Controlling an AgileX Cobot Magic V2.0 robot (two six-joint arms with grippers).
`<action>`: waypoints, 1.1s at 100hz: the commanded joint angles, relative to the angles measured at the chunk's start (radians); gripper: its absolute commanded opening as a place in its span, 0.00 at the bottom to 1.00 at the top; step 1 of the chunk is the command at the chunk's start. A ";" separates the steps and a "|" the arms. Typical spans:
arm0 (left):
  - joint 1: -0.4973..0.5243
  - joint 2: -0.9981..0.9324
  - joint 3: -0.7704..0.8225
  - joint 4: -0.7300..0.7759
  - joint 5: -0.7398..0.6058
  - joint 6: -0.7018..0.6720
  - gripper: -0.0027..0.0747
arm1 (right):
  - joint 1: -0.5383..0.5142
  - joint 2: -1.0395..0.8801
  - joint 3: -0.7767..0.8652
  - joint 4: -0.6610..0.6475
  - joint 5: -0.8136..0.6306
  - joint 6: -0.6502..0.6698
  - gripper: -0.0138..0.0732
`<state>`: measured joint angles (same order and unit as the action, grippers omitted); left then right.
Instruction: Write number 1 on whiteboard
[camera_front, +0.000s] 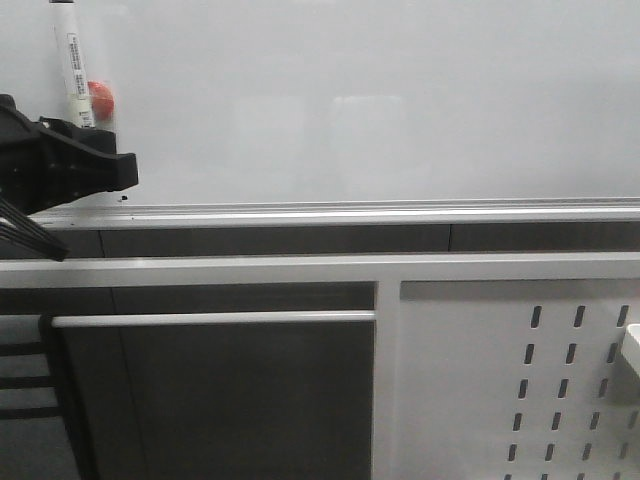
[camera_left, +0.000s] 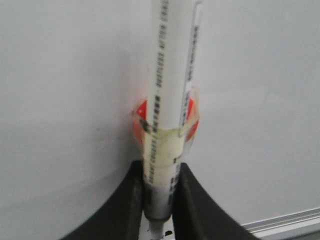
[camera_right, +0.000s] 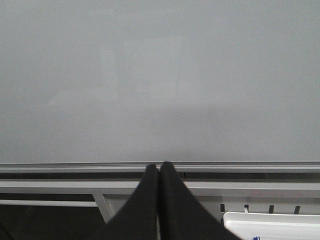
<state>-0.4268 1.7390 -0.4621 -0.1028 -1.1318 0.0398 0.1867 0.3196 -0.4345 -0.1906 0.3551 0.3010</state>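
Note:
The whiteboard (camera_front: 350, 100) fills the upper half of the front view, with its silver edge rail (camera_front: 350, 210) below it. At the far left my left gripper (camera_front: 86, 127) is shut on a white marker (camera_front: 72, 60) that stands upright close against the board. In the left wrist view the marker (camera_left: 162, 90) rises from between the black fingers (camera_left: 132, 200) of the left gripper (camera_left: 160, 170), over the whiteboard (camera_left: 65, 100). My right gripper (camera_right: 159, 167) is shut and empty in front of the whiteboard (camera_right: 160, 75), near its rail. The number 1 is not visible in any view.
A red round magnet (camera_front: 101, 97) is taped to the back of the marker, also in the left wrist view (camera_left: 140, 111). Tiny black dots (camera_front: 125, 198) mark the board near the rail. Below is a white perforated panel (camera_front: 560, 380) and a white tray (camera_right: 272, 225).

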 joint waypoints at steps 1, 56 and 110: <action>-0.007 -0.039 -0.020 -0.001 -0.219 -0.009 0.01 | 0.003 0.018 -0.036 -0.026 -0.086 -0.009 0.08; -0.007 -0.175 0.099 0.160 -0.219 -0.009 0.01 | 0.003 0.018 -0.036 0.021 -0.090 -0.009 0.08; -0.007 -0.205 0.243 0.332 -0.219 -0.040 0.01 | 0.167 0.120 0.070 0.110 -0.205 -0.048 0.08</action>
<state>-0.4268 1.5684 -0.2236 0.2069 -1.1324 0.0174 0.3019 0.4106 -0.3522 -0.0748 0.3001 0.2751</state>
